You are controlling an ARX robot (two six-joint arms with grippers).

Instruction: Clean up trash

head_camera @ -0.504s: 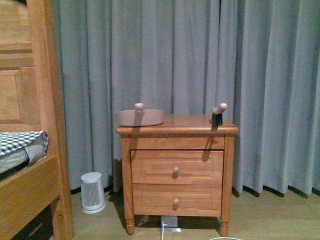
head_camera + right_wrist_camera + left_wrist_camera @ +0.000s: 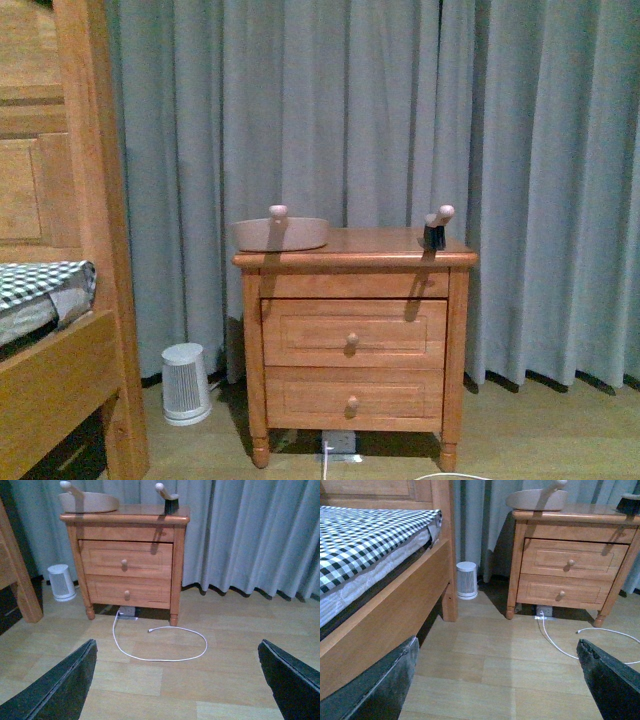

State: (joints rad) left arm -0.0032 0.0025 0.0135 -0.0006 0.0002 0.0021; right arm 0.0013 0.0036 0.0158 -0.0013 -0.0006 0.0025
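Bare floor point(image 2: 240, 680) lies open in front of the table point(image 2: 352, 340), crossed only by a white cable point(image 2: 165, 660) looping out from under it. Left of that, the bed point(image 2: 60, 390) closes the room in, with a small heater point(image 2: 186, 384) between its post and the table, against the curtain point(image 2: 350, 110). A dustpan point(image 2: 280, 234) sits at the table's left edge and a brush point(image 2: 435, 232) near its right edge. The left tool point(image 2: 496, 645) and right tool point(image 2: 176, 645) are both spread wide, holding nothing. I cannot see the trash from any view.
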